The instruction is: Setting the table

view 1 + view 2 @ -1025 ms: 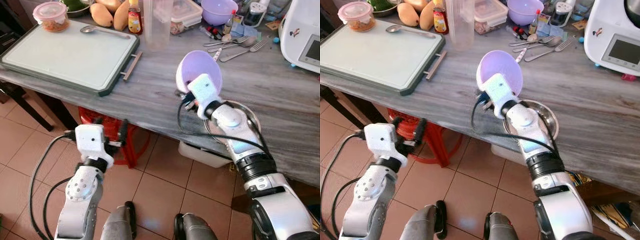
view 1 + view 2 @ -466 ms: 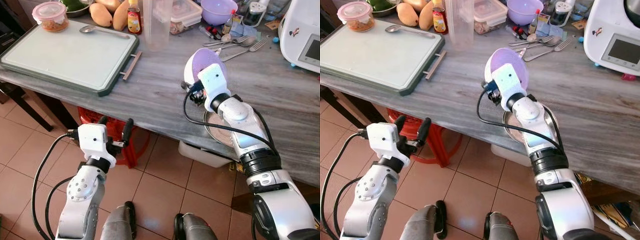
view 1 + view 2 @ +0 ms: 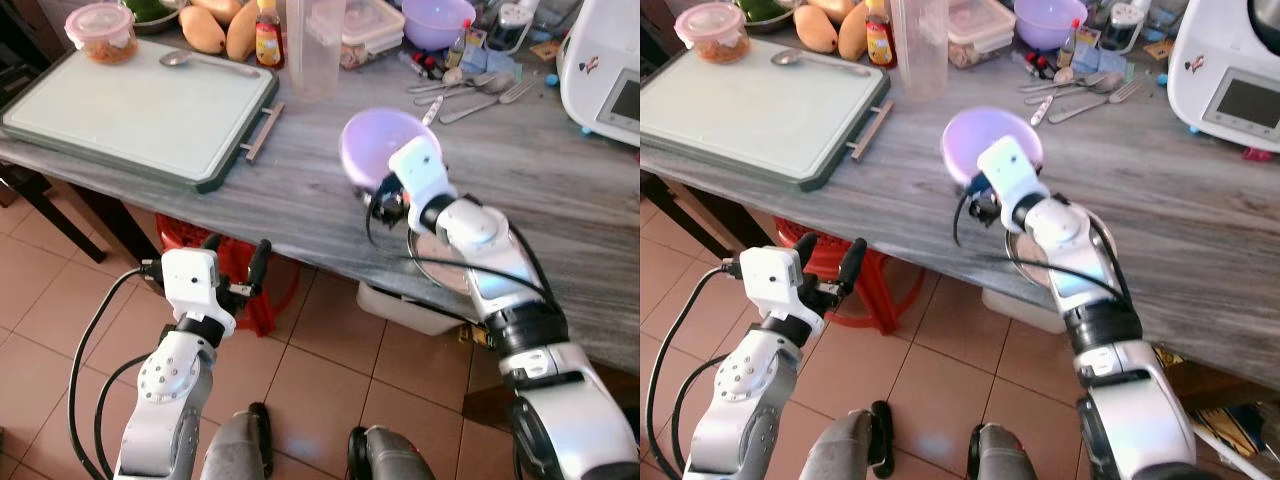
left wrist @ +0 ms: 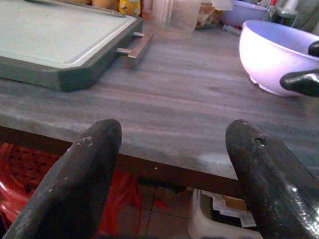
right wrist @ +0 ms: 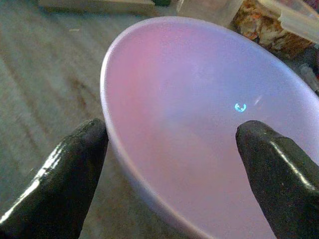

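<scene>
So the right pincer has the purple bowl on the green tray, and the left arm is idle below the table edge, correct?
Not quite. The purple bowl at the right pincer sits on the bare grey table, well to the right of the green tray; the left eye view shows this. The left pincer is indeed idle below the table edge.

right tool (image 3: 372, 190) at lavender bowl (image 3: 375, 147) | left tool (image 3: 236, 262) below grey table (image 3: 300, 190) edge
</scene>
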`<state>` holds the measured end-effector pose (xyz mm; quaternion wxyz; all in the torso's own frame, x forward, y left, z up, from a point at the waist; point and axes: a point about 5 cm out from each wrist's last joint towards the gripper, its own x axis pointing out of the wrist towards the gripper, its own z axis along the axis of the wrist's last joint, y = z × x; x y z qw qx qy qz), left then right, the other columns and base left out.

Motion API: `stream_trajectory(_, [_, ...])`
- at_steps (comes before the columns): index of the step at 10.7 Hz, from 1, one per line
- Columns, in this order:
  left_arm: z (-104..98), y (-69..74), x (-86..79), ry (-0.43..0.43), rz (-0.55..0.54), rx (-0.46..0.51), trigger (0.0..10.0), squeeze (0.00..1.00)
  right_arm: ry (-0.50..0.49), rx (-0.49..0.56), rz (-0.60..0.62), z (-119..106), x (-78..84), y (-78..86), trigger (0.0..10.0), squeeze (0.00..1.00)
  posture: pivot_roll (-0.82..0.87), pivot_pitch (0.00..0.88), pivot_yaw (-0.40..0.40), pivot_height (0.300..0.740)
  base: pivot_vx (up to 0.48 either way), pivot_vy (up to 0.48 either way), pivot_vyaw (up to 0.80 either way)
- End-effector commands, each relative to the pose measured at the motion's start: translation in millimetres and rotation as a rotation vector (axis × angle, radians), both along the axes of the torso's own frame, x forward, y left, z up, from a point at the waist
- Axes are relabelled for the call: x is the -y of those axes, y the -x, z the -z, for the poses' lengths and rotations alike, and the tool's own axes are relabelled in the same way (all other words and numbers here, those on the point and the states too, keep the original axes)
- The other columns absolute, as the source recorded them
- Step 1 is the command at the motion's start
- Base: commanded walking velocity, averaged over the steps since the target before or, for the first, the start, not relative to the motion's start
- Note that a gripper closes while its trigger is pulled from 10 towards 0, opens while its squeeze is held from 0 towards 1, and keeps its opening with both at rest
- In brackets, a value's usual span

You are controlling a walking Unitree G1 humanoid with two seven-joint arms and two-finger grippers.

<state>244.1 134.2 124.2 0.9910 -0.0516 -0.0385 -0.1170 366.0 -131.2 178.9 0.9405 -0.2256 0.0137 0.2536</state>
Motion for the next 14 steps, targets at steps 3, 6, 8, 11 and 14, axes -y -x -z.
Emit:
stream_trajectory(3, [3.1, 0.9, -0.6, -0.014, 0.004, -0.020, 10.0, 0.00, 0.035, 0.062, -0.014, -11.1, 1.7, 7.4, 10.0, 1.00, -0.01, 0.192, -0.017, 0.740, 0.000, 0.000, 0.00])
stream_trajectory(6, [2.4, -0.2, -2.1, -0.013, -0.005, -0.013, 10.0, 0.00, -0.048, 0.226, 0.037, -29.5, 1.3, 19.1, 10.0, 1.00, -0.02, 0.187, -0.019, 0.740, 0.000, 0.000, 0.00])
stream_trajectory(8, [2.2, -0.7, -3.2, -0.012, -0.012, -0.010, 10.0, 0.00, -0.094, 0.302, 0.098, -33.9, 1.6, 32.7, 10.0, 1.00, -0.02, 0.186, -0.020, 0.740, 0.000, 0.000, 0.00])
stream_trajectory(11, [2.0, 0.6, -5.1, -0.013, -0.014, -0.010, 10.0, 0.00, -0.151, 0.335, 0.220, -23.5, 7.6, 56.2, 10.0, 0.98, -0.02, 0.192, -0.016, 0.740, 0.000, 0.000, 0.00])
stream_trajectory(14, [1.7, 1.0, -6.1, -0.019, -0.005, -0.014, 10.0, 0.00, -0.227, 0.236, 0.302, -1.1, 11.2, 77.1, 10.0, 0.72, -0.02, 0.202, -0.005, 0.740, 0.000, 0.000, 0.00])
